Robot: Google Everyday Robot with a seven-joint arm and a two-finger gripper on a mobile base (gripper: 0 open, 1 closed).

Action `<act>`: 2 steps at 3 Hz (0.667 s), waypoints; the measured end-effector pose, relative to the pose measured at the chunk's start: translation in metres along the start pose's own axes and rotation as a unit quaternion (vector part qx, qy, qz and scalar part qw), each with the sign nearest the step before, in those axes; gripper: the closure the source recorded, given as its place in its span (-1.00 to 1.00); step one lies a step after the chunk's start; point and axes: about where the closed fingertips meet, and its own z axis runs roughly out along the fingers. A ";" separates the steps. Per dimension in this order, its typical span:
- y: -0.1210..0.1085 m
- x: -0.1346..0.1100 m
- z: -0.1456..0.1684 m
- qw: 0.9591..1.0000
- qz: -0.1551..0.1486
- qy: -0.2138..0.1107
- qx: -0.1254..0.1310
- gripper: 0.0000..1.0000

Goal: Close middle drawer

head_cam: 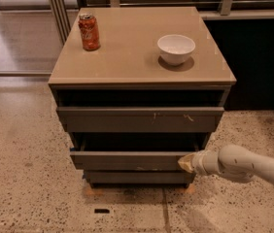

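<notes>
The middle drawer (127, 160) sits partly pulled out of the cabinet (127, 64), and the tool (185, 163) touches the right end of its front; the tool is closed

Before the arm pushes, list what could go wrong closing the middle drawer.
1. The gripper sits at the far right end of the wide grey-brown middle drawer; an off-centre push may skew and jam it.
2. From that corner it may slip off sideways.
3. A hard shove could jolt the upright red soda can on the cabinet top.
</notes>
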 end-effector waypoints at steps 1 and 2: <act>-0.009 -0.010 0.004 1.000 -0.010 0.000 0.014 1.00; -0.015 -0.013 0.006 1.000 -0.010 -0.002 0.022 1.00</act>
